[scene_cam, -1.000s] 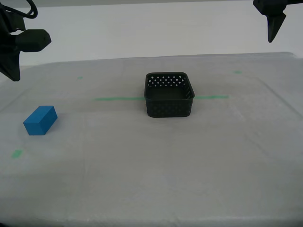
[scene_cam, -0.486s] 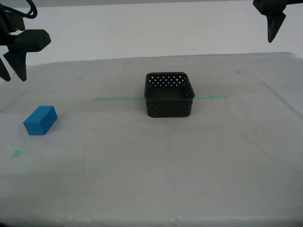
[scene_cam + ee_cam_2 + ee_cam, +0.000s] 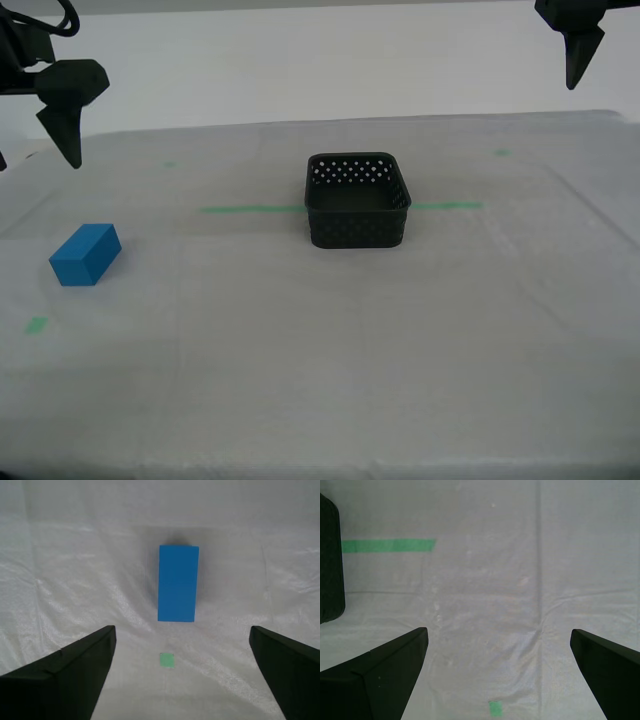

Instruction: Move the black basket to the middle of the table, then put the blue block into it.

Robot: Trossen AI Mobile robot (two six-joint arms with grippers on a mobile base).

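Black basket (image 3: 357, 200) seated at centre of the exterior view, upright on the table (image 3: 330, 350), straddling the green tape line (image 3: 250, 209). Blue block (image 3: 85, 254) lying flat at the exterior view's left, well apart from the basket, near a small green tape mark (image 3: 36, 324). My second gripper (image 3: 180, 672) raised above the block, jaws spread wide, grasping nothing. My first gripper (image 3: 497, 675) likewise released, aloft beside the basket's edge (image 3: 330, 560).

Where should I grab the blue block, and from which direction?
Come straight down from above with my second gripper, open over the blue block, and close across its two long side faces: it lies flat on the table, free on every side, and is narrowest that way.
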